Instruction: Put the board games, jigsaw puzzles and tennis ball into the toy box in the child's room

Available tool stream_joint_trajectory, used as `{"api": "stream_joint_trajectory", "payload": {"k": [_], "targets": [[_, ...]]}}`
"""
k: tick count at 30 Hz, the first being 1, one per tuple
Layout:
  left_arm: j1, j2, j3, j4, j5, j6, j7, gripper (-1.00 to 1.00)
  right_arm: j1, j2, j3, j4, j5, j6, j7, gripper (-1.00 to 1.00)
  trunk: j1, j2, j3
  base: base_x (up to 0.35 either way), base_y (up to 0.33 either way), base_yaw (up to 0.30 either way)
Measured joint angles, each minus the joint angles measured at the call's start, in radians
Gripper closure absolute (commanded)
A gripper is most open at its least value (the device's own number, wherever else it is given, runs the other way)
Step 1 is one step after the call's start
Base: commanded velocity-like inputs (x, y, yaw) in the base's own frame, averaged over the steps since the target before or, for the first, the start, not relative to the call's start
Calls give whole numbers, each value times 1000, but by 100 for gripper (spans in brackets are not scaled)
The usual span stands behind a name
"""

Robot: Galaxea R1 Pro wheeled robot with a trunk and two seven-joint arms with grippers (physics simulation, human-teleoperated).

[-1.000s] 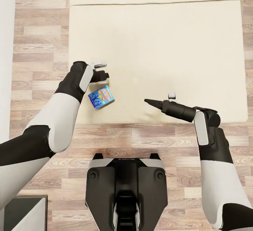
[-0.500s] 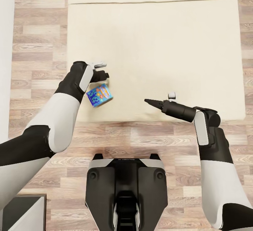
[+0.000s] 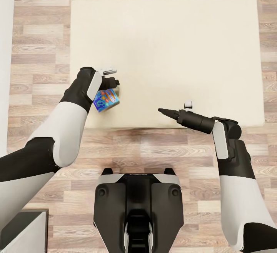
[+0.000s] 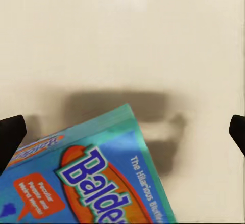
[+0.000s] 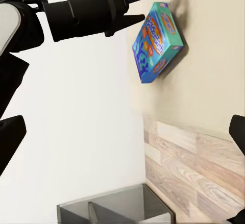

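Blue board game [image 3: 105, 100] lying on the beige bed [image 3: 173, 53], near its front left corner, skewed to the mattress edges. Lettered face up, orange oval with white-edged blue print on blue, teal border round it. In the right wrist view, seen raised off the mattress on one side rather than flat.

Left gripper [image 5: 152, 2] just above and beside the box, nearer the box's far edge, with the lower finger right at the carton. Jaws spread wide, nothing between them, nothing held. In the left wrist view, black fingertips [image 4: 10, 134] at the two side edges of the picture, the box's corner reaching up between them and its side running up to the left one, its shadow and the gripper's shadow falling on the mattress behind.

Right gripper [image 3: 161, 110] over the front edge of the bed, well apart from the box, pointing toward it. Seen from the head as one dark point; in its own wrist view fingertips standing far apart, so parted and holding nothing.

Wood plank floor [image 3: 42, 53] around the bed, white wall [image 3: 4, 53] along the left. Dark grey bin [image 5: 117, 206] on the floor by the wall, split by a divider into compartments; contents not to be made out. Robot base [image 3: 137, 203] on the planks short of the bed.
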Motion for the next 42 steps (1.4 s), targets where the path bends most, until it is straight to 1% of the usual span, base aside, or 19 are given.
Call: {"api": "stream_joint_trajectory", "payload": {"k": [6,28,36,42], "targets": [[0,0,0,0,0,0,0,-100,0,0,0,0,0,0,0,-100,0,0,0,-104,-60,0],[0,0,0,2,0,1,0,-100,0,0,0,1,2,0,0,-100,0,0,0,-6,-2,0],[0,0,0,3,0,1,0,-100,0,0,0,0,2,0,0,-100,0,0,0,-181,0,0],[0,0,0,3,0,0,0,-100,0,0,0,0,2,0,0,-100,0,0,0,-82,0,0]]}}
